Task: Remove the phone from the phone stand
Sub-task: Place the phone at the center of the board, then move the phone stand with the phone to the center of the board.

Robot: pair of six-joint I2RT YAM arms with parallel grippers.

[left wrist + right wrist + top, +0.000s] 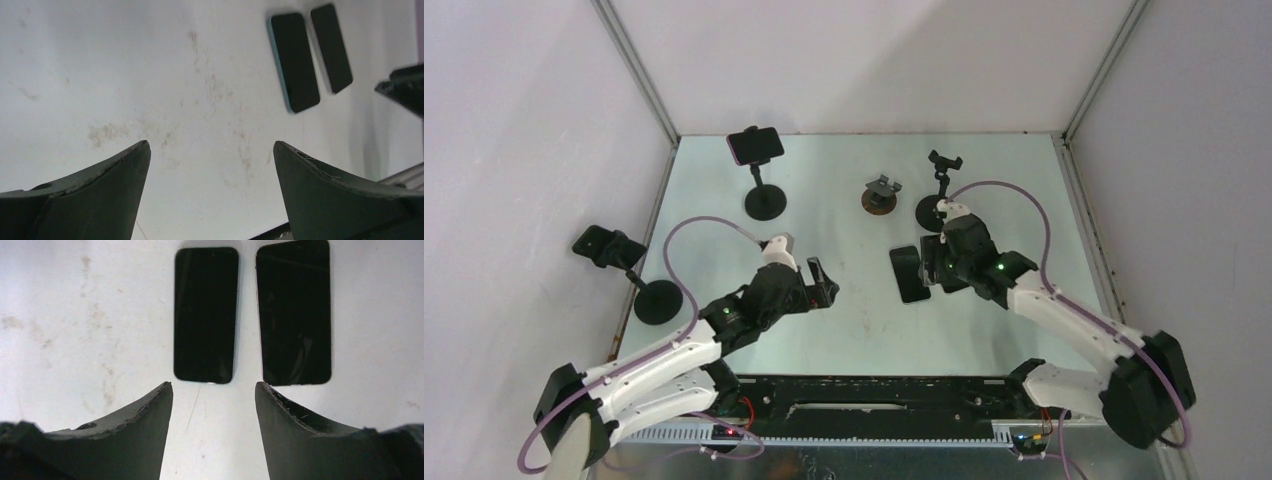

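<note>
From my console I see two phones still clamped in stands: a pink-backed phone (755,146) held crosswise on the back-left stand (765,203), and a black phone (609,247) on the left stand (658,301), which sits right at the table's (844,340) left edge. Two more stands are at the back, a low centre stand (883,193) and a taller right stand (942,185). Two further phones lie flat on the table, right of centre, side by side and not touching, with their dark screens up: a teal-edged phone (294,61) and a plain dark phone (331,47) just beyond it. My right gripper (214,385) hangs over that pair with its fingers spread and nothing between them. Its wrist view looks down onto both screens, and the fingertips (162,392) show just short of the phones' near ends. My left gripper (210,147) is near the table's middle, aimed toward the flat phones but well apart from them. Its jaws are also wide apart and empty over bare, stained tabletop. Both stand-mounted phones are well clear of either gripper.
</note>
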